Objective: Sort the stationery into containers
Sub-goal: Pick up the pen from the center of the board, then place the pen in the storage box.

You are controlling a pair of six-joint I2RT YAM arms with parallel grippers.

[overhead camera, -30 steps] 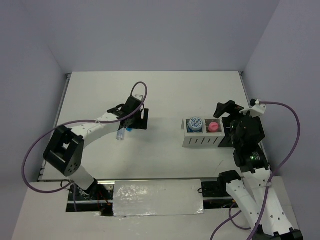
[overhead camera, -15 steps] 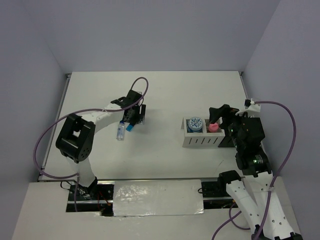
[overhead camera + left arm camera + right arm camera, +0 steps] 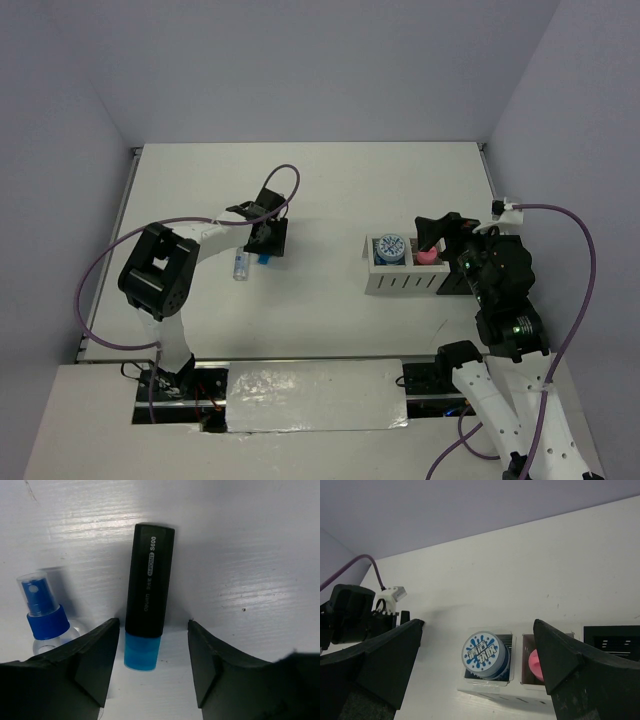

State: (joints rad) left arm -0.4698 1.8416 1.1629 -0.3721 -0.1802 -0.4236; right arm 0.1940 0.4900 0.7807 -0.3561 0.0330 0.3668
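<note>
A blue marker (image 3: pixel 147 605) with a black cap lies flat on the table, its blue end (image 3: pixel 262 258) toward me. My left gripper (image 3: pixel 152 640) is low over it. Its fingers (image 3: pixel 95 655) straddle the blue end with a gap on each side, so it is open. A tiny clear blue-capped bottle (image 3: pixel 45 617) lies just left of the marker (image 3: pixel 241 265). The white organizer (image 3: pixel 400 282) holds the dotted-lid tin (image 3: pixel 485 652) in its left compartment and a pink tube (image 3: pixel 536 662) in its right. My right gripper (image 3: pixel 477 655) hovers wide open above it.
The black mesh box (image 3: pixel 612 640) stands right of the white organizer, largely hidden under my right arm (image 3: pixel 495 270) in the top view. Purple cables loop off both arms. Walls close the table at the back and sides.
The left gripper has dropped onto the marker and its jaws have narrowed around the blue end. The left elbow swung right. The right gripper drifted slightly left over the organizer.
</note>
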